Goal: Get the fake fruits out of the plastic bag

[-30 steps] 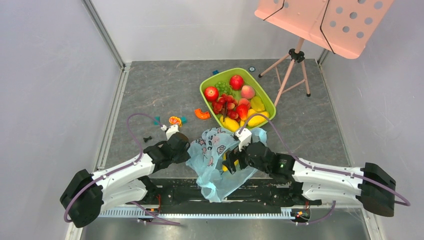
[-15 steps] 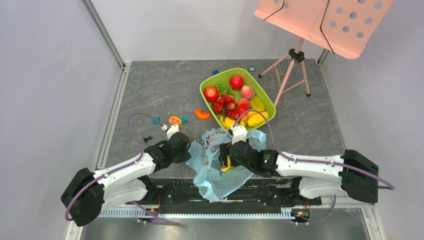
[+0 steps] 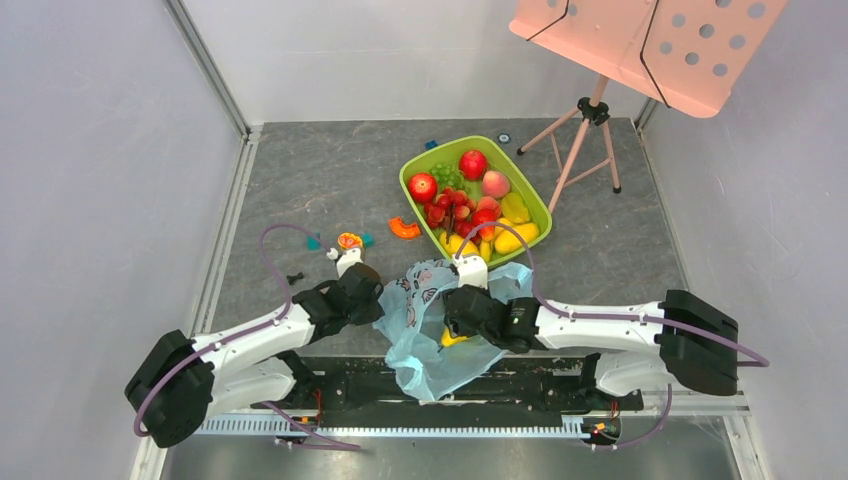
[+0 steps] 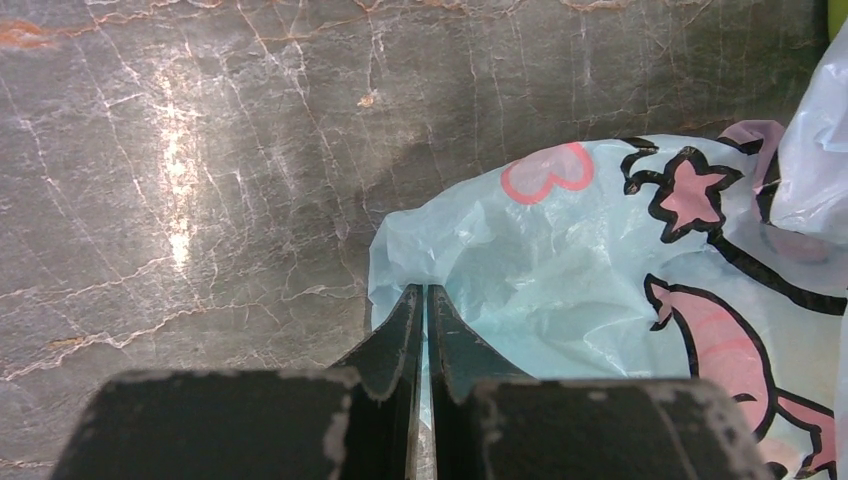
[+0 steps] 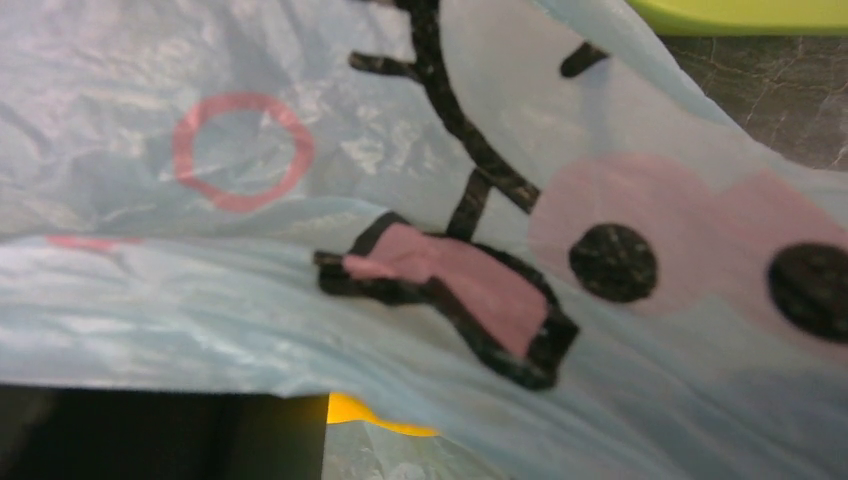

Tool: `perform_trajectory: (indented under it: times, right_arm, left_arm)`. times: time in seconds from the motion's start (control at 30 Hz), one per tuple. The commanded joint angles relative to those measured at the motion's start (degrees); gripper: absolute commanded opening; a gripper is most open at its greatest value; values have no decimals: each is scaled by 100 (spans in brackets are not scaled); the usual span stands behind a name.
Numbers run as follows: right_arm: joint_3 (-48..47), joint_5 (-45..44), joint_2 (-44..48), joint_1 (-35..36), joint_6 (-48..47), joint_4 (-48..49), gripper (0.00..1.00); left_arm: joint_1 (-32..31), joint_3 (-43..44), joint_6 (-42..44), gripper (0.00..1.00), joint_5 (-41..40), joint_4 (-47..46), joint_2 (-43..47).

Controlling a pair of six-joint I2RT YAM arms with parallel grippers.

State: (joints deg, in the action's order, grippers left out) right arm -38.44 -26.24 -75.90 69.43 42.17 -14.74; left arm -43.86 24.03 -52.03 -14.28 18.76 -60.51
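The light-blue plastic bag (image 3: 425, 330) with pink and black cartoon prints lies crumpled between my arms at the table's near edge. My left gripper (image 4: 427, 292) is shut on a fold at the bag's left edge (image 3: 378, 300). My right gripper (image 3: 450, 315) reaches into the bag from the right, its jaws covered by plastic. A yellow fake fruit (image 3: 452, 340) lies in the bag just below that gripper. The right wrist view shows it as a yellow sliver (image 5: 380, 415) under the plastic film (image 5: 450, 200). More fake fruits (image 3: 470, 205), red and yellow, fill the green tray (image 3: 415, 165).
An orange piece (image 3: 404, 228), a small coloured cluster (image 3: 350, 240) and a tiny black part (image 3: 294, 278) lie on the grey mat left of the tray. A pink music stand (image 3: 640, 40) on a tripod stands at the back right. Walls close in both sides.
My right arm has turned and pushed further into the bag, over the yellow fruit. The left arm holds the bag's edge in the same place.
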Motion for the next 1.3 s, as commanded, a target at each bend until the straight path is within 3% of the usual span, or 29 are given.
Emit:
perform_trajectory:
  times: [0.0, 0.1, 0.2, 0.8, 1.07, 1.27]
  right_arm:
    - [-134, -209, 45, 61, -115, -95, 41]
    - [-39, -209, 293, 71, -299, 31, 28]
    - [37, -143, 698, 66, -574, 253, 24]
    - [-1070, 1348, 2102, 71, -1363, -235, 23]
    - [422, 1372, 1897, 71, -2888, 1287, 22]
    - [1086, 929, 1402, 62, -3072, 2206, 20]
  left_arm:
    - [-25, 6, 202, 10, 64, -244, -23]
    - [-24, -30, 194, 10, 49, -225, 42]
    - [-26, -56, 178, 10, 31, -198, 76]
    - [-24, 69, 176, 10, -64, -87, 69]
    - [-35, 72, 325, 8, -190, 57, 500]
    - [-69, -97, 708, 7, -458, 22, 1122]
